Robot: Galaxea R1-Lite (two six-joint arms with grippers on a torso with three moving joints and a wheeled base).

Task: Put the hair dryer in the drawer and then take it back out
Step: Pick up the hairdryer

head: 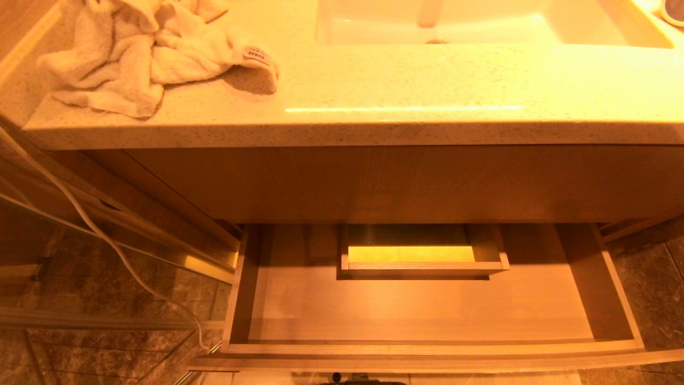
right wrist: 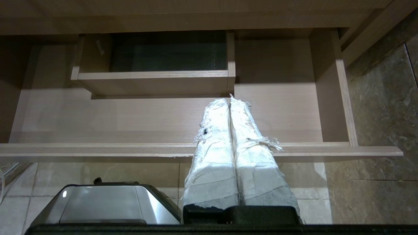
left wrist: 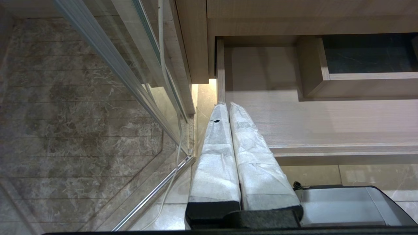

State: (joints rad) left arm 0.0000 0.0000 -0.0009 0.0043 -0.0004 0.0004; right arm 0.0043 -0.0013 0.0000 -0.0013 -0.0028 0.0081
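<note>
Both grippers, left gripper [left wrist: 229,106] and right gripper [right wrist: 228,101], hang closed and empty in front of the drawer [head: 235,299], which is open and bare. Hair dryer not visible; only a white cord [head: 107,240] left of the drawer. Follow the cord, find the dryer first.

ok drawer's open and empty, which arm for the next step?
Left, probably. The hair dryer isn't in view, but a white cord trails down on the robot's left, near the left gripper. The right gripper points at the drawer, far from it. Both are shut.
</note>
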